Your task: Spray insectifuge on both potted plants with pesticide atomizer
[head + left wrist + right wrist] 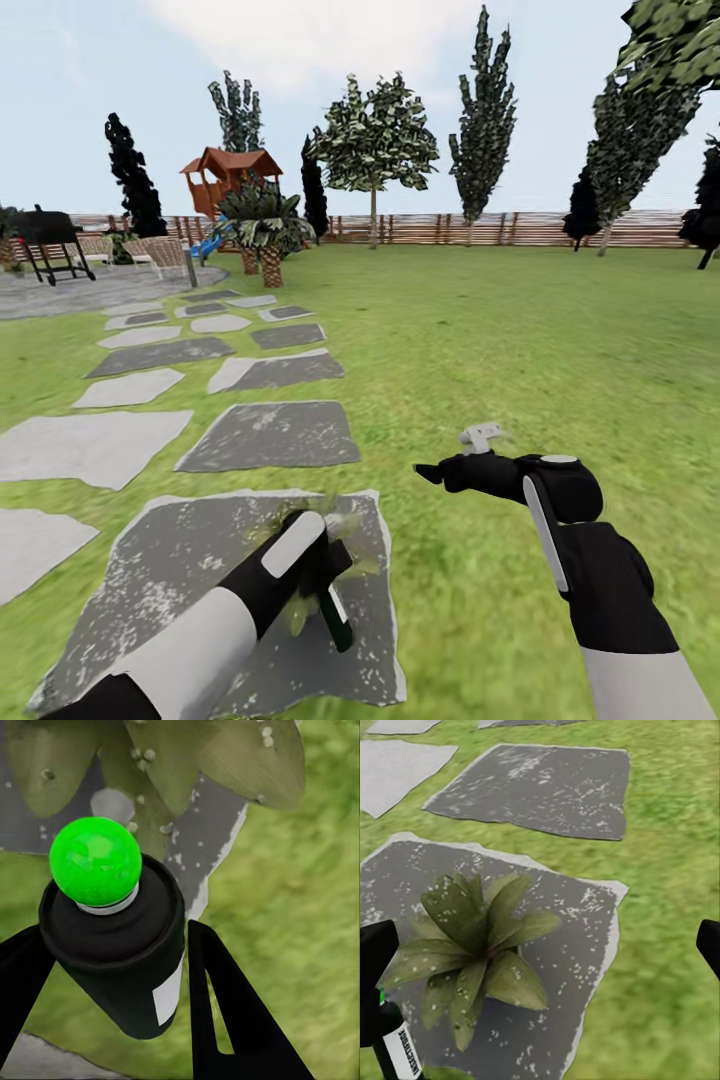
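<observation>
My left gripper [330, 590] is shut on the pesticide atomizer [127, 960], a dark bottle with a white label and a bright green ball head [95, 860]. The bottle hangs just above one potted plant [472, 945], a rosette of broad green leaves flecked with white specks. The plant stands on a dark stepping slab [180, 570], and its pot is hidden under the leaves. The atomizer's label [397, 1050] sits beside the plant in the right wrist view. My right gripper [455, 455] is open and empty over the grass to the plant's right. The second potted plant is out of view.
Grey stepping slabs [270, 435] run up the left toward a paved patio [90, 290] with a grill [45, 235] and chairs. A scaly-trunked palm [265, 230] and a playhouse [230, 175] stand beyond. Open lawn [520, 330] stretches right to the brown slat fence [480, 228].
</observation>
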Robot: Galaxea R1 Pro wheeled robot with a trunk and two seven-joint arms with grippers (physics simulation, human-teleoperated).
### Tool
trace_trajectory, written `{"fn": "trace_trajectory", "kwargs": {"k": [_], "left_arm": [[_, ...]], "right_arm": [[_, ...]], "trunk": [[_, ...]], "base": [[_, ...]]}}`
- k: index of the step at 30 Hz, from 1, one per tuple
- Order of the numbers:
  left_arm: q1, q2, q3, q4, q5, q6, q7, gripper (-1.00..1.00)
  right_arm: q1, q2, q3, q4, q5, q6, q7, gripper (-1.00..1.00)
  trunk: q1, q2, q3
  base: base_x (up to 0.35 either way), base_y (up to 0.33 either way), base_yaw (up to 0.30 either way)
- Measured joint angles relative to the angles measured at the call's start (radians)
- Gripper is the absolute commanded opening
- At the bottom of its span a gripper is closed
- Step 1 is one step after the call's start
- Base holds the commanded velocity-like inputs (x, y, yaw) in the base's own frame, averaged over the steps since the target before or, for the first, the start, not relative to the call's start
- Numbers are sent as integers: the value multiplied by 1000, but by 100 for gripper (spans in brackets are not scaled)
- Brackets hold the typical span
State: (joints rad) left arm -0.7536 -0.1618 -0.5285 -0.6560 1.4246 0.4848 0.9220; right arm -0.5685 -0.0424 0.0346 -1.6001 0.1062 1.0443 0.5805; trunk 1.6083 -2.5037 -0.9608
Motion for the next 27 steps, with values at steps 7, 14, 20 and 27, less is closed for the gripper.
{"fn": "trace_trajectory", "kwargs": {"k": [7, 14, 20, 27], "left_arm": [[-11, 2, -1, 7, 33, 7, 35, -100], [-12, 2, -1, 4, 40, 10, 26, -100], [-12, 4, -1, 1, 41, 12, 8, -100], [-11, 9, 0, 12, 40, 40, -89, -100]], "right_arm": [[0, -1, -1, 0, 0, 0, 0, 100], [-1, -1, 1, 12, -1, 0, 0, 100], [-19, 1, 0, 170, 0, 1, 0, 100], [-25, 2, -1, 222, 0, 1, 0, 100]], "trunk": [[0, 0, 3], [0, 0, 5], [0, 0, 5], [0, 0, 5]], "base": [[0, 0, 276], [5, -34, 109], [96, -288, 5], [164, -319, 0]]}}
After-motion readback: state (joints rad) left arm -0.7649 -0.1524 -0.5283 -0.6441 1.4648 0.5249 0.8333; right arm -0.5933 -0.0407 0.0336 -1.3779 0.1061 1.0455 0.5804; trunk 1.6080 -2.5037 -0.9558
